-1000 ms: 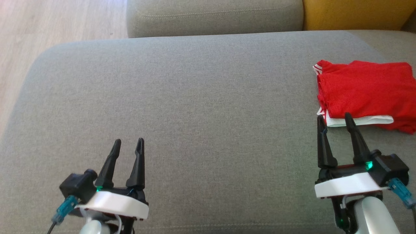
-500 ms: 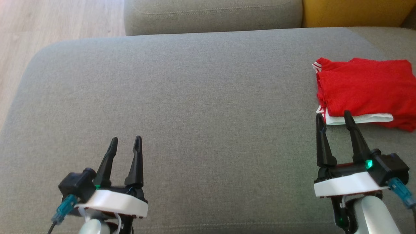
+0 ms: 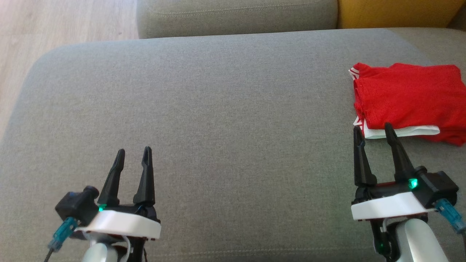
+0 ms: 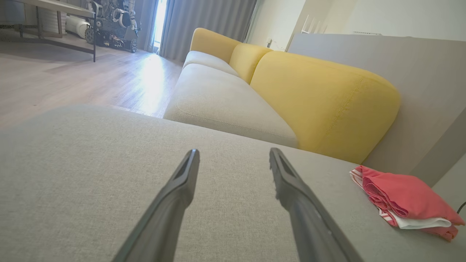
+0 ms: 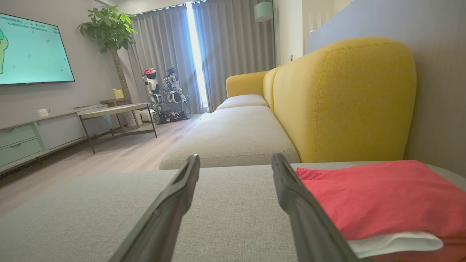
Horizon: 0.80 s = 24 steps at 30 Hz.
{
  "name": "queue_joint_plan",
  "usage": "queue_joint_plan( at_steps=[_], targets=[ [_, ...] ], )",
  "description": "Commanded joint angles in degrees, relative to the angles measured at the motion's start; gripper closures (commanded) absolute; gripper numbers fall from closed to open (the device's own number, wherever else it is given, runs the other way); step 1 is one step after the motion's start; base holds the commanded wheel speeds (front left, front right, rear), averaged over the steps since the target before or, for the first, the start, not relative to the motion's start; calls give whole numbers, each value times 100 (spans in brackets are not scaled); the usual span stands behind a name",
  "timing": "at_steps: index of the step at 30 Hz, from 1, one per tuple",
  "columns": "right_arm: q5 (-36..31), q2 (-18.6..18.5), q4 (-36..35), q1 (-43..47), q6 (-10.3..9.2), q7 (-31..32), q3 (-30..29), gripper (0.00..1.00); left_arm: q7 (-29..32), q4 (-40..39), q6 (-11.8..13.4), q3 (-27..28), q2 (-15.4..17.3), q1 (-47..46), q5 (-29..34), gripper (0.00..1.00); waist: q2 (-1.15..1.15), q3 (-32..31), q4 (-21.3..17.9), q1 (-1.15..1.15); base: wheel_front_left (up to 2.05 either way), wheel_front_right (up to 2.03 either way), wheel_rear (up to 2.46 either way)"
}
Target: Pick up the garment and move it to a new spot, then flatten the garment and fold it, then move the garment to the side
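The garment (image 3: 411, 100) is a red piece with white trim, folded into a compact stack at the right side of the grey sofa cushion (image 3: 218, 120). It also lies at the right in the left wrist view (image 4: 404, 200) and to the right of the fingers in the right wrist view (image 5: 382, 196). My right gripper (image 3: 373, 130) is open just in front of the garment's near left corner, nothing between its fingers. My left gripper (image 3: 133, 153) is open over bare cushion at the lower left, far from the garment.
A second grey seat (image 3: 236, 16) and a yellow backrest (image 3: 393, 12) lie beyond the cushion. Wooden floor (image 3: 54, 29) runs along the left. The right wrist view has a low table (image 5: 116, 112), a TV (image 5: 32, 51) and another robot (image 5: 164, 94) across the room.
The head camera has shifted slightly, so the whole scene sits a little higher and further left. My left gripper has moved a little forward and to the left. The garment lies unchanged.
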Motion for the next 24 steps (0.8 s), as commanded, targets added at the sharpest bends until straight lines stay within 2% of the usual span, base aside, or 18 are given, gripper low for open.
queue_joint_plan(
  at_steps=[1, 8, 15, 16, 19, 24],
  targets=[
    [44, -14, -179, -128, 37, -61, 157, 0, -31, -193, -55, 180, 11, -197, -52, 0, 0, -7, 2, 0, 0, 0, 0],
    [56, -14, -195, -127, 37, -61, 172, 0, -31, -340, -296, 274, 10, -165, -508, 0, 0, 9, 9, 0, 0, 0, 0],
    [84, -14, -154, -135, 37, -61, 189, 0, -31, -368, -395, 431, 10, -92, -798, 0, 0, 24, 9, 0, 0, 0, 0],
    [41, 2, 27, 2, 0, 1, 35, 100, 0, -151, -378, 208, -3, 11, -834, 100, 0, 28, 7, 0, 0, 0, 0],
    [53, 8, 314, 73, -1, 5, 40, 100, 8, 151, -374, 181, -8, 77, -845, 100, 0, 28, 7, 0, 0, 0, 0],
    [338, -8, 307, 77, 0, 48, 32, 100, 60, 162, -374, 206, 4, 60, -1060, 100, 0, 17, 4, 0, 0, 0, 0]
  ],
)
